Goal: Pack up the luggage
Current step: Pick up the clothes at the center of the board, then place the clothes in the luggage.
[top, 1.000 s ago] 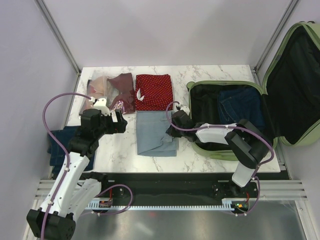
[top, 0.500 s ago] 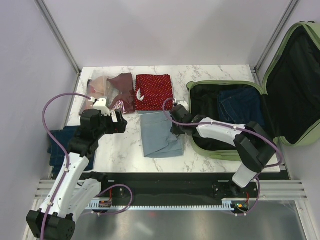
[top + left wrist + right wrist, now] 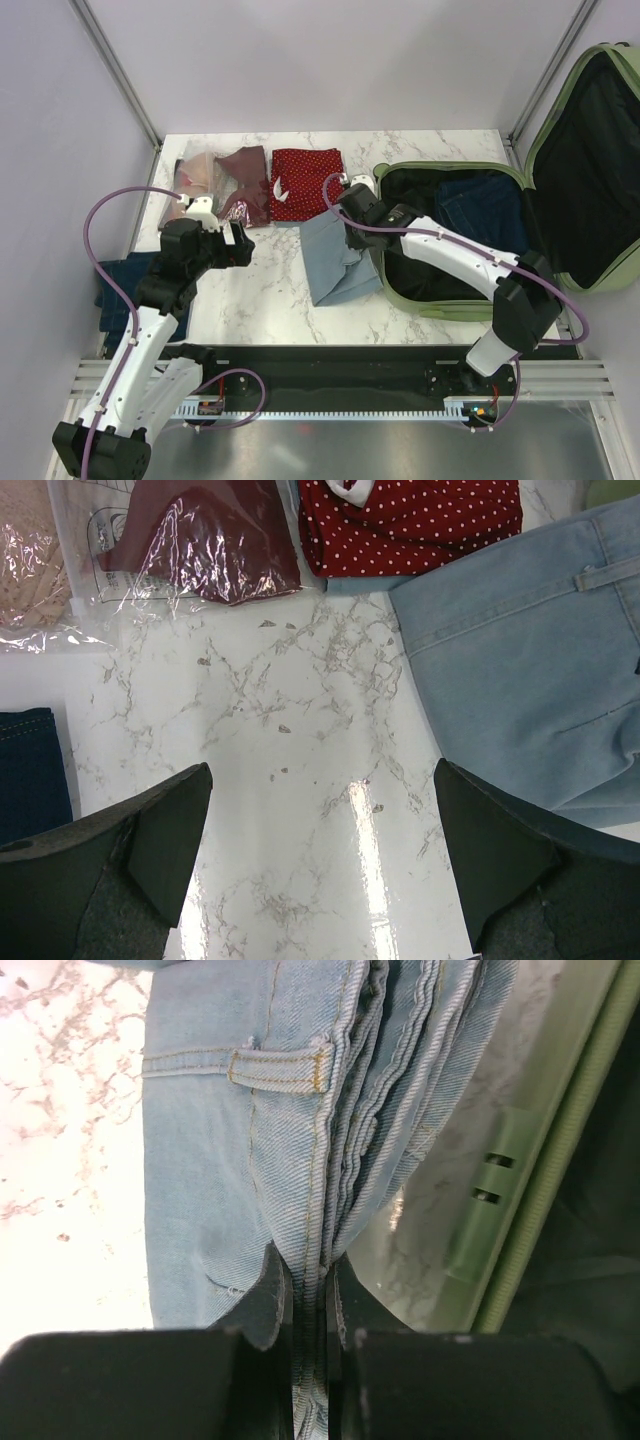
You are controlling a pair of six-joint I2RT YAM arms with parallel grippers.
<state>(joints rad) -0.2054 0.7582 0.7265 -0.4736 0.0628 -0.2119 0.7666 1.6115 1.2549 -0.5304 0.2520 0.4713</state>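
Nearest the table's front edge, the left gripper [image 3: 238, 243] hangs over the bare marble table [image 3: 250, 300], its jaws spread wide and holding nothing. A dark-blue denim piece [image 3: 112, 285] lies at the table's left edge.

Further in, folded light-blue jeans [image 3: 335, 262] trail across the marble, one end raised just beside the luggage [image 3: 450, 305]. The step in hand appears to be carrying them over the left rim into the case. Doing it well likely means lifting high enough for the hanging folds to clear that rim. The jeans would then be laid flat on the free lining before release. A low drag could snag the denim on the shell edge or let the fold fall open.

At the raised end, the right gripper [image 3: 308, 1295] is pressed nearly together. It pinches several layers of the jeans' folded edge between its fingers [image 3: 262, 1295].

The sage-green luggage lies open on the table's right side with its lid standing up at the right. Dark jeans [image 3: 480, 208] sit in its black-lined base.

Along the far edge, a red polka-dot garment [image 3: 305, 183] and a bagged maroon garment [image 3: 245, 185] wait unpacked.
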